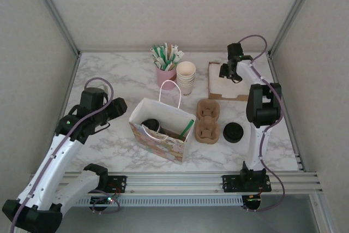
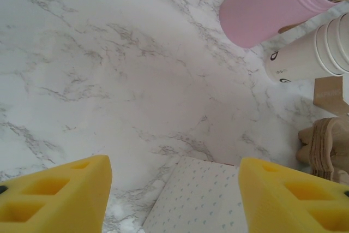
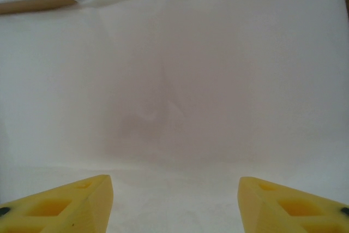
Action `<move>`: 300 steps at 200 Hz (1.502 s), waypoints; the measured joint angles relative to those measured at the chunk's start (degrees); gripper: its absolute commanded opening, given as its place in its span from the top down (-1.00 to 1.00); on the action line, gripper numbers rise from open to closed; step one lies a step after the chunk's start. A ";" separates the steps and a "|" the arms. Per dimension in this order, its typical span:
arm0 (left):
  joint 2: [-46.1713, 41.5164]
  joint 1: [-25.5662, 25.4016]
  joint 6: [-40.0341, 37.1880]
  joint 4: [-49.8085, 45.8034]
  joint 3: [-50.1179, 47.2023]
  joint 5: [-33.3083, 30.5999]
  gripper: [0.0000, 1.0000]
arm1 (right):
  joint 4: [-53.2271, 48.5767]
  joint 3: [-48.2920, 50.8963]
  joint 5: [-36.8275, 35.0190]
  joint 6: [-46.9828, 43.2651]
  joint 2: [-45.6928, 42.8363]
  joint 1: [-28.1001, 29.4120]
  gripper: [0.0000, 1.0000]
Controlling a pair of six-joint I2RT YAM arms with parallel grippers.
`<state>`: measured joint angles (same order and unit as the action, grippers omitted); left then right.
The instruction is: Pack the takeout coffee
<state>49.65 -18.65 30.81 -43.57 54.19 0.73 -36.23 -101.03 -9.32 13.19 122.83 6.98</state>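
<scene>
While the right gripper (image 1: 229, 72) hung over the white napkins (image 1: 224, 87) in their brown holder (image 1: 218, 97) at the far right of the table (image 1: 109, 75), the top view placed the takeout coffee (image 1: 150, 125) already down inside the patterned paper bag (image 1: 163, 144). Its black lid showed at the bag's left end. The left gripper (image 1: 115, 108) sat just left of the bag, with the cup carrier (image 1: 208, 121), a loose black lid (image 1: 233, 132), stack of cream cups (image 1: 186, 77) and pink cup (image 1: 166, 75) of straws nearby. By that layout, the step in hand looked like fetching a napkin to go with the drink. From the left wrist, the yellow fingers (image 2: 60, 195) stood apart with nothing between them, over bare marble and the bag's dotted outer wall (the top camera looked into the bag's mouth, which this one, facing the wall, could not). From the right wrist, the fingers (image 3: 60, 200) were likewise spread and empty above plain white paper. A faint crease ran down the top sheet, too fine for the overhead camera to catch. Whether the tips touched the paper I could not tell. Done well, the pinch would come straight down near that crease or an edge. It would press lightly enough to gather one sheet, close fully, then lift slowly so the rest stayed in the holder.
</scene>
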 measured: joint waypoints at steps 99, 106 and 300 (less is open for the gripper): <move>0.35 0.00 -0.66 0.00 0.00 0.02 -0.25 | 1.75 3.69 -0.85 3.10 1.38 -0.11 0.70; 0.35 0.00 -0.68 0.00 0.00 0.02 -0.25 | 1.97 4.13 -0.50 3.23 1.09 -0.22 0.77; -1.03 0.00 -1.09 -0.33 1.11 0.39 -0.48 | 9.16 13.35 20.98 7.28 -51.95 14.60 1.00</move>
<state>48.62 -18.65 29.71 -43.90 55.31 1.13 -27.07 -87.68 11.66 20.47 70.87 21.58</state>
